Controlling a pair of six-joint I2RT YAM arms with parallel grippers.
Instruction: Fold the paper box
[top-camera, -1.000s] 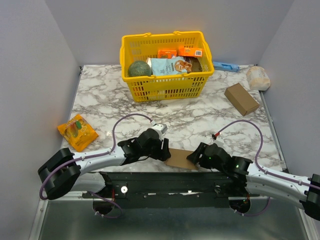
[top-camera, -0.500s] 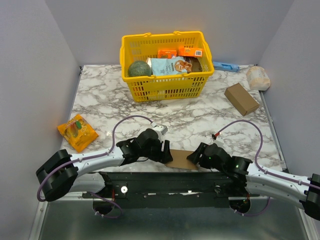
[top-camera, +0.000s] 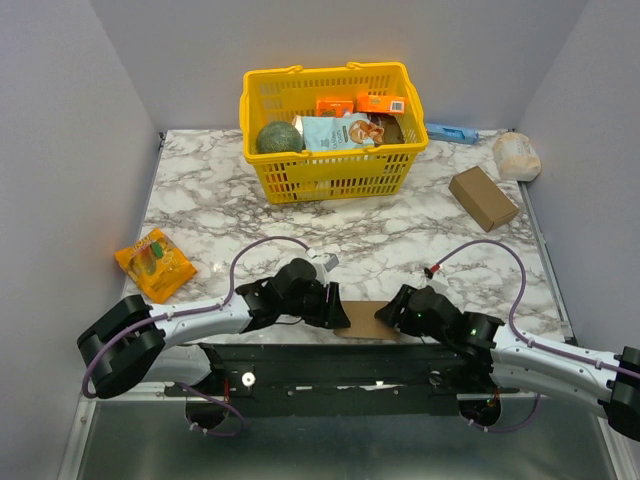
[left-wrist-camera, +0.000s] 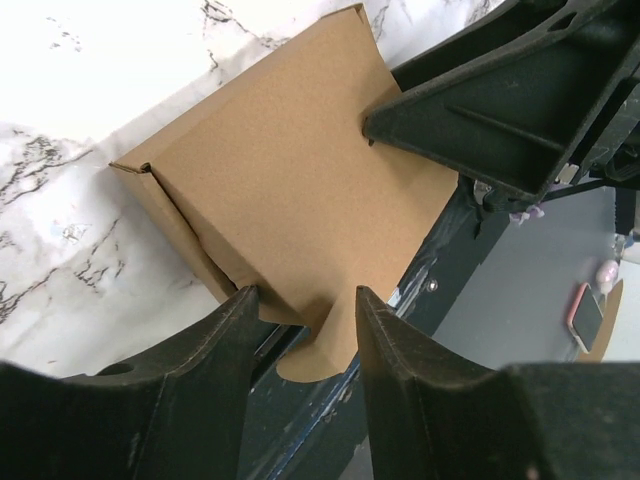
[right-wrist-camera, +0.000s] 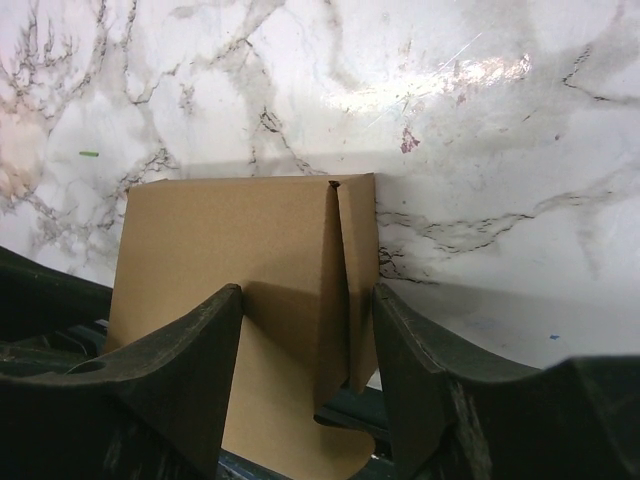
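Paper box (top-camera: 365, 320) laid at near counter (top-camera: 400, 240) edge, straddled at opposite ends by left jaws and right jaws; both held spread.

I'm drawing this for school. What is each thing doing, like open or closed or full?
paper box: partly folded, not yet a box.
left gripper: open, straddling the box's tab.
right gripper: open, straddling a flap.
yellow basket: upright, full.
brown carton: closed.

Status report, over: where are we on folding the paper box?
Left pincer and right pincer open, astride the paper box. Box part-folded, overhanging the table near edge. Nothing blocking.
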